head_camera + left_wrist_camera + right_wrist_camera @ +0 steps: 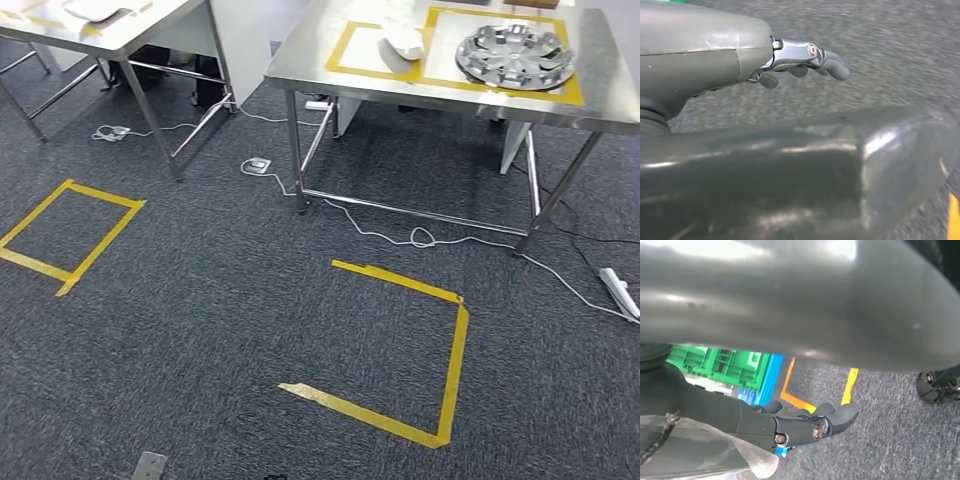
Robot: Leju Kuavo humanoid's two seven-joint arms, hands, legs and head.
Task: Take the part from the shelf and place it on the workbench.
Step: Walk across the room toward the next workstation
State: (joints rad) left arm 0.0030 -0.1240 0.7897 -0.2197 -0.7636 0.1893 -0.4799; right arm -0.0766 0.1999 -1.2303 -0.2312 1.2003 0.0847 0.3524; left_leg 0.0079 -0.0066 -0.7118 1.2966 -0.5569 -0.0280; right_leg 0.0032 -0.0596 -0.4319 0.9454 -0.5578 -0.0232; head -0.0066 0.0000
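Dark grey carpet [226,300] marked with yellow tape squares [407,340] is seen ahead, with a steel worktop [317,60] beyond it. On that worktop a round silver wheel-cover part [515,55] lies inside a taped outline, beside a white object [402,40]. The left hand [806,57] is seen over the carpet, its fingers [834,66] extended and holding nothing. The right hand [806,425] also appears empty, fingers [842,416] slightly curled. White cables [392,235] trail across the carpet near the worktop legs; a foot could be snagged there.
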